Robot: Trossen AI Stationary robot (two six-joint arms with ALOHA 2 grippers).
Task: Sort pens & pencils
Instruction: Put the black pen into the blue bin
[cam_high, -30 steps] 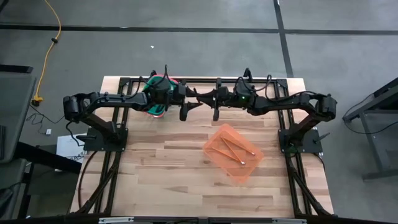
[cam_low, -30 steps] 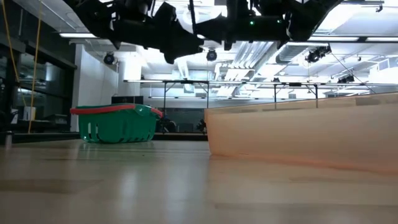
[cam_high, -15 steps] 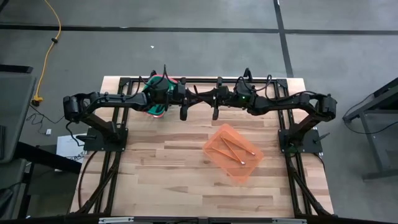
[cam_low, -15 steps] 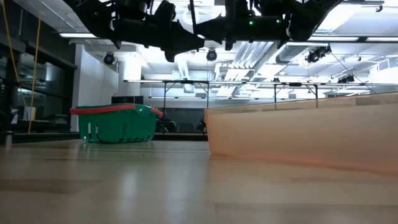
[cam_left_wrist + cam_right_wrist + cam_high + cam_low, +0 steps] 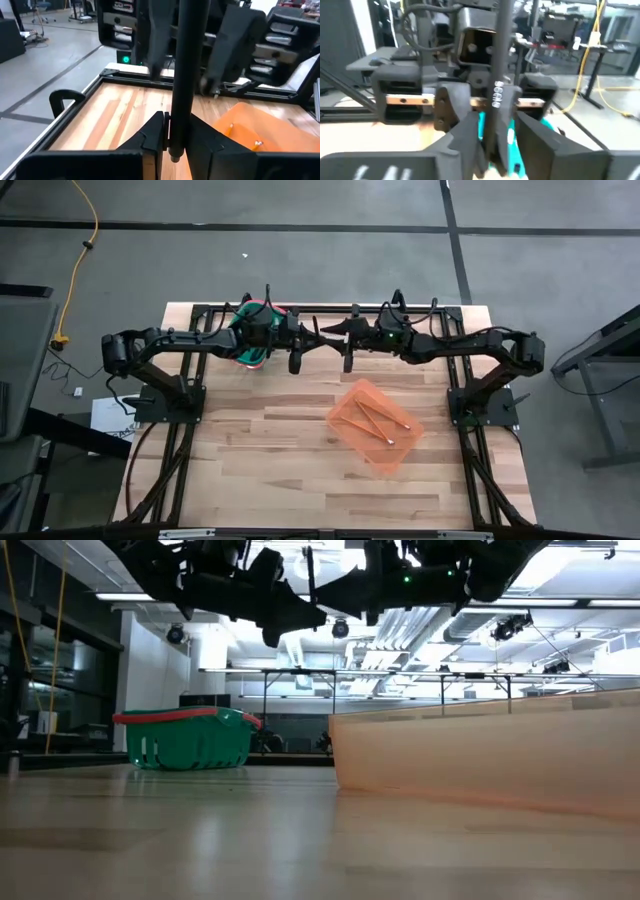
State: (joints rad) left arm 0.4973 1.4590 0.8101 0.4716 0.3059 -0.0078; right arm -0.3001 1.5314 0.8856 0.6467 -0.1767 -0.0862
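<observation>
Both grippers meet high above the table's back edge, just beside the green basket (image 5: 250, 340), on one black pen (image 5: 187, 75) — looks like a handover from arm to arm. Left gripper (image 5: 176, 137) has narrow jaws clamped on the pen; right gripper (image 5: 496, 134) is opening around a dark pen with white print. Pen: thin, straight, matte black, rounded end. Pencils (image 5: 375, 420), orange-yellow, lie crossed in the orange tray (image 5: 350, 430), well apart from the green basket.
</observation>
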